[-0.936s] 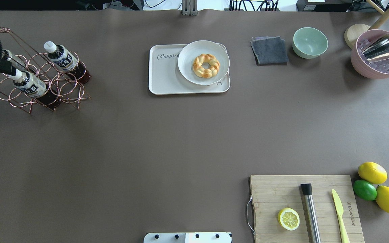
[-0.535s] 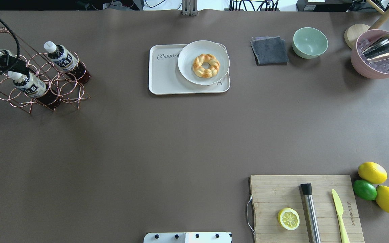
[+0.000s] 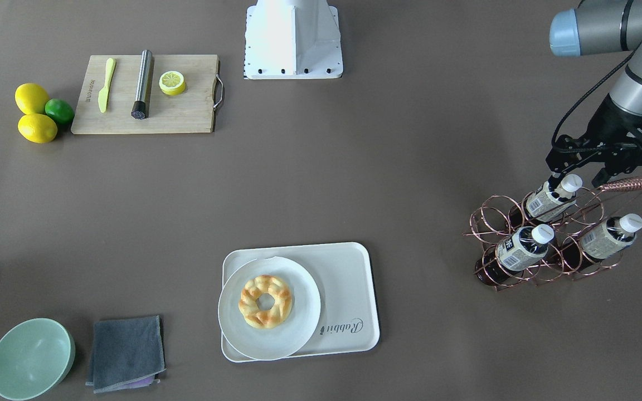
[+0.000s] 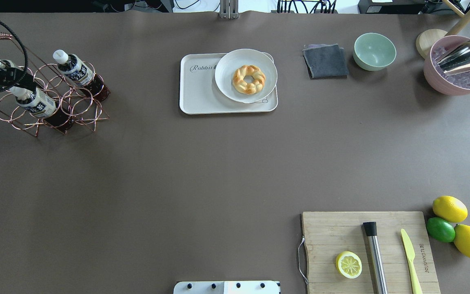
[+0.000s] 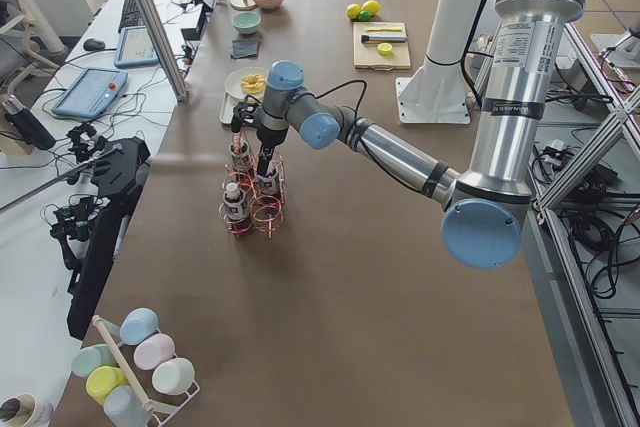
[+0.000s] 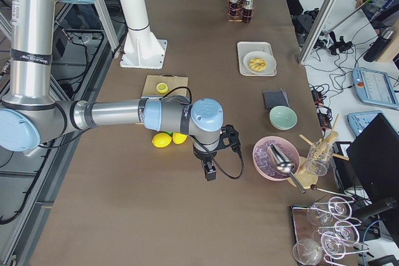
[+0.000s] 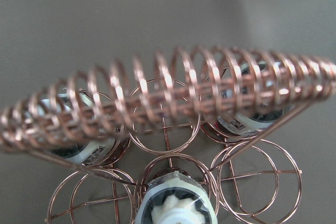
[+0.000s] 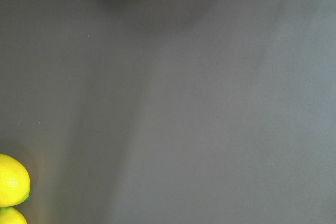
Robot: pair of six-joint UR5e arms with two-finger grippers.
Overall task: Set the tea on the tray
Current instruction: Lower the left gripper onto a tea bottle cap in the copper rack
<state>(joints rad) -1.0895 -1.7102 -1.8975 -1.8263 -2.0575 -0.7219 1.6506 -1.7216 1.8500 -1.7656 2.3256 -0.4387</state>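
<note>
1. Since the earlier overhead frames, our left arm has edged slightly over the rack's end, and its cable now loops into view. Bottles, rack and tray lie where they did.
2. We work on the brown table [image 3: 354,167], and nothing on it has reached its goal yet.
3. We find the tray [image 3: 349,278] at mid-table, well apart from the rack. A white plate [image 3: 300,289] with a braided pastry [image 3: 265,301] covers one half, and the half with the script is bare.
4. We see the copper wire rack [image 4: 80,107] holding all three bottles tilted in its rings.
5. We judge the tea [image 3: 546,201] to be the upper bottle, nearest the robot's base. It sits in the rack, not lifted, and the two other bottles [image 3: 519,249] lie lower.
6. Our left gripper [image 3: 574,174] hangs just over that bottle's white cap [image 3: 570,182]. Its fingers seem spread to either side rather than clamped, though the front view is small and the wrist view shows only the rack and its bottles.
7. Our right gripper [image 6: 211,170] hovers far off near the lemons, and it is spread open.
8. By our reckoning the reach is nearly done. Gripping, drawing the bottle out, carrying it over and setting it on the bare half all remain.
</note>
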